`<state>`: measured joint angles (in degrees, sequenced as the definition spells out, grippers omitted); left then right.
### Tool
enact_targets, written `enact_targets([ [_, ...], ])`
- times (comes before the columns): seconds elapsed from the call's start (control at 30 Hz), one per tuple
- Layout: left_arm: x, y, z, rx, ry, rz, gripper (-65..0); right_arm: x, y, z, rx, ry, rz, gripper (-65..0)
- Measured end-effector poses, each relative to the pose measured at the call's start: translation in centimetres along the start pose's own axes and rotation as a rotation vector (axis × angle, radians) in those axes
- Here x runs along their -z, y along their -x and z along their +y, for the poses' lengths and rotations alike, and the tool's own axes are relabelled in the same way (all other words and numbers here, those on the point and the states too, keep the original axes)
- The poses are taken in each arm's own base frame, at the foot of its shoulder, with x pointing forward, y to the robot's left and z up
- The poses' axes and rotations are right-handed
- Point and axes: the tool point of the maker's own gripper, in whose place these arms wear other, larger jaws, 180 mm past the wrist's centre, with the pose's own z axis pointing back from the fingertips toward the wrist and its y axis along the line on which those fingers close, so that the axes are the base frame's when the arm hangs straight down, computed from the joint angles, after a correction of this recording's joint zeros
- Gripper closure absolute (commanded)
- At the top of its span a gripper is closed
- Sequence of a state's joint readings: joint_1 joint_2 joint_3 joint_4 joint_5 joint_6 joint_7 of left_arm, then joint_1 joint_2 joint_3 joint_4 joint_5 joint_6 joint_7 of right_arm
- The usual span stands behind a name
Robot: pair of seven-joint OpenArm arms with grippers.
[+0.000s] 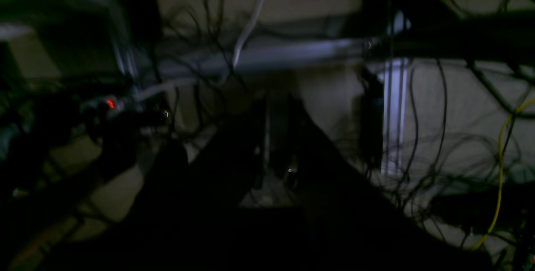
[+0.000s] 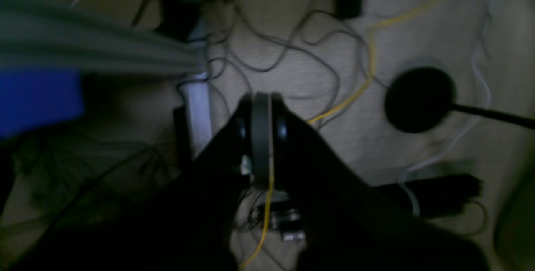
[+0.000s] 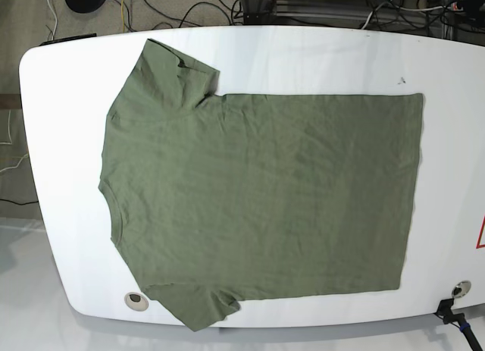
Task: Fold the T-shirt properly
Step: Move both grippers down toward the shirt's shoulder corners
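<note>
The olive-green T-shirt (image 3: pixel 265 199) lies flat and spread out on the white table (image 3: pixel 61 139), neckline to the left, hem to the right, one sleeve at the far left and one at the near left. Only my left arm shows in the base view, at the top edge. In the left wrist view my left gripper (image 1: pixel 278 137) is a dark shape with its jaws together, empty, over floor and cables. In the right wrist view my right gripper (image 2: pixel 261 137) has its jaws pressed together with nothing between them. Neither wrist view shows the shirt.
Both wrist views look at a dim floor with tangled cables, a yellow cable (image 2: pixel 368 74) and an aluminium frame leg, the right one also at a round black stand base (image 2: pixel 420 99). The table has a round grommet at each near corner (image 3: pixel 135 299) (image 3: pixel 460 289).
</note>
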<state>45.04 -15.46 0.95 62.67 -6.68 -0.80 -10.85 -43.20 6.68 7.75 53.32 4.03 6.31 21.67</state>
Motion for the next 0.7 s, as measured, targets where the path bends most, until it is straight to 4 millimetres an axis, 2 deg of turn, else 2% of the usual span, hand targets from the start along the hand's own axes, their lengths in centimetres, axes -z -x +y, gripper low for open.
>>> enact_targets([
  [0.03,-0.2,-0.5,-0.1,0.008,0.007,-0.006,0.0,-0.2,-0.4,-1.0,0.021,0.028,-0.008,0.0],
  [0.07,-0.3,-2.6,0.1,0.019,0.01,-0.071,0.0,-0.4,-2.5,-2.5,0.039,0.064,-0.074,0.0],
  [0.1,-0.5,-3.1,0.2,0.029,0.011,-0.063,0.0,-0.8,-3.1,-3.6,0.063,0.089,-0.085,0.0],
  [0.17,-1.4,-3.6,-0.1,0.032,0.019,-0.074,0.0,-1.8,-3.9,-4.8,0.078,0.122,-0.1,0.0],
  [0.23,-2.6,-5.8,-1.0,0.039,0.051,-0.137,0.0,-3.1,-6.3,-5.7,0.079,0.131,-0.18,0.0],
  [0.27,-3.1,-6.3,-1.2,0.039,0.056,-0.138,0.0,-3.6,-6.9,-6.5,0.075,0.154,-0.189,0.0],
  [0.3,-4.1,-9.1,-1.0,0.035,0.047,-0.242,0.0,-4.6,-9.2,-7.6,0.071,0.179,-0.275,0.0],
  [0.33,-4.2,-9.1,-0.9,0.035,0.042,-0.201,0.0,-4.8,-9.3,-8.1,0.064,0.186,-0.247,0.0],
  [0.37,-5.7,-11.3,-0.8,0.03,0.039,-0.3,0.0,-5.9,-11.3,-8.2,0.052,0.191,-0.327,0.0],
  [0.43,-6.3,-11.5,-0.5,0.035,0.03,-0.27,0.0,-6.5,-11.8,-8.4,0.046,0.191,-0.317,0.0],
  [0.47,-7.2,-12.7,-0.2,0.038,0.022,-0.299,0.0,-7.1,-12.6,-8.7,0.04,0.198,-0.328,0.0],
  [0.5,-8.5,-15.7,0.3,0.035,0.005,-0.413,0.0,-8.4,-15.6,-9.3,0.039,0.21,-0.443,0.0],
  [0.53,-8.2,-15.5,0.5,0.03,-0.001,-0.376,0.0,-8.1,-15.8,-9.7,0.039,0.217,-0.408,0.0],
  [0.57,-8.6,-16.0,0.6,0.028,0.001,-0.388,0.0,-8.6,-16.8,-9.9,0.05,0.223,-0.443,0.0],
  [0.63,-9.8,-18.2,0.8,0.013,-0.005,-0.458,-0.6,-9.6,-18.9,-10.0,0.052,0.231,-0.507,-0.6],
  [0.67,-9.7,-18.3,0.9,0.011,-0.007,-0.467,-1.0,-9.3,-19.0,-9.8,0.055,0.221,-0.502,-0.7],
  [0.7,-9.8,-18.1,1.0,0.007,-0.012,-0.467,-1.2,-9.5,-20.0,-8.9,0.055,0.187,-0.515,-0.7],
])
